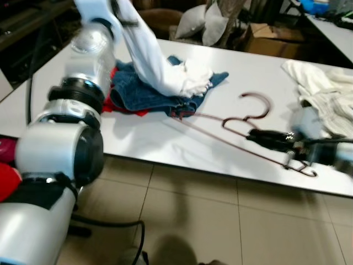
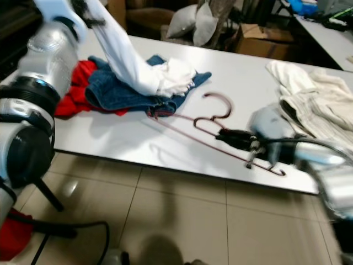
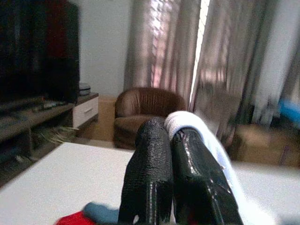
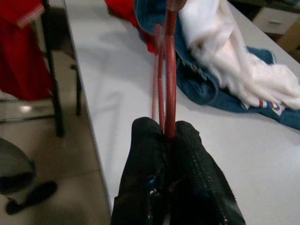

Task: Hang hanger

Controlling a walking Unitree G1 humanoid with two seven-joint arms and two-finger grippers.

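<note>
In the left eye view, the right gripper (image 1: 255,135) is closed on the red wire hanger (image 1: 242,130), which is held above the white table (image 1: 165,141) near its front edge; bare tabletop lies ahead of the fingers.

In the left wrist view, the left gripper (image 3: 174,140) is raised, pinching a white garment (image 3: 187,124).

In the right wrist view, the hanger runs from the fingers toward the blue cloth (image 4: 211,91).

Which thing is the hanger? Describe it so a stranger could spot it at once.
Start at the white table and look along its near edge, right of the heap of blue, red and white clothes. The hanger is held in the air there, its bar pinched in the right end effector. It is the one thin dark-red wire shape with a curled hook, while everything around it is soft cloth.
</note>
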